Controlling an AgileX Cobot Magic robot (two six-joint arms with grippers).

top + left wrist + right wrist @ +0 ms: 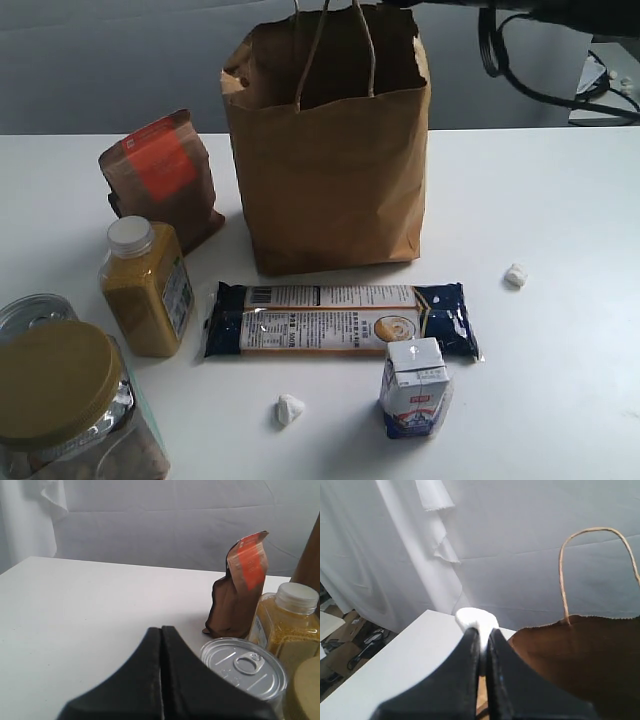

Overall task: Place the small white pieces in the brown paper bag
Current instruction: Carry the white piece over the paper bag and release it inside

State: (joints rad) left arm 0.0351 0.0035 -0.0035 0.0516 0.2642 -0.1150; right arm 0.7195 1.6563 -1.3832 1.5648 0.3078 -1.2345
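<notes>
The tall brown paper bag point(330, 150) stands open at the back middle of the table. One small white piece point(289, 409) lies near the front, left of the milk carton. Another small white piece point(515, 275) lies to the right of the bag. My right gripper point(482, 632) is shut on a third white piece point(476, 619), held above the rim of the bag point(580, 665); only its arm shows at the top of the exterior view. My left gripper point(161, 630) is shut and empty, well above the table near the tin.
A brown pouch with an orange label point(160, 175), a spice bottle point(148, 287), a tin point(35, 310) and a gold-lidded jar point(60, 400) crowd the left. A long blue packet point(340, 320) and a small milk carton point(414, 387) lie in front of the bag.
</notes>
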